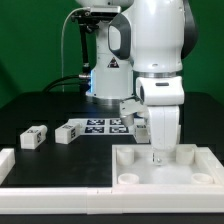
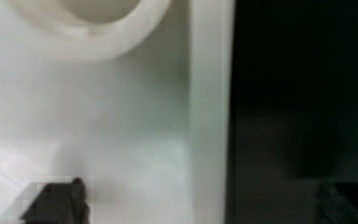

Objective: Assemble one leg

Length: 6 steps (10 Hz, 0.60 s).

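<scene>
Arm upright, claw pointing straight down, fingers spread, over the panel.

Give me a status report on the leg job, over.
Hand open, empty, low over panel edge. Leg loose on table, exterior view's left of hand. Marker board right beside it.

My exterior view is bright and even, lit from above. The arm glares near white and loses detail, while the table is dark with only soft shadows. It's coarse but sharp enough. My wrist view is blurred throughout: the panel is a washed pale smear and the rest is near black — the fingertips are mere dark smudges.
</scene>
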Each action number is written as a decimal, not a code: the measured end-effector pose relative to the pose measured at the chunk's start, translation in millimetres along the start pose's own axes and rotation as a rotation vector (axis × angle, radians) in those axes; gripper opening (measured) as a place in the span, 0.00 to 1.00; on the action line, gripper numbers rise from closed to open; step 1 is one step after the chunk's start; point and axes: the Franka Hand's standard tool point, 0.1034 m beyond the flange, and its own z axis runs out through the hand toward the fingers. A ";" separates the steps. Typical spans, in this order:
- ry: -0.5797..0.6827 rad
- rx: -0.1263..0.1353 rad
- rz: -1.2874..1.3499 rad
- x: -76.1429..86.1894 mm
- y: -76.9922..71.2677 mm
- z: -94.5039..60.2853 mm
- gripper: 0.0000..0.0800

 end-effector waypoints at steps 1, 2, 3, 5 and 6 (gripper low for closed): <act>0.000 0.000 0.000 0.0 0.0 0.0 0.81; 0.000 0.000 0.000 0.0 0.0 0.0 0.81; 0.000 0.000 0.005 -0.1 -0.7 -0.2 0.81; -0.002 -0.009 0.069 -0.9 -14.3 -11.1 0.81; -0.003 -0.029 0.100 -2.6 -26.2 -25.1 0.81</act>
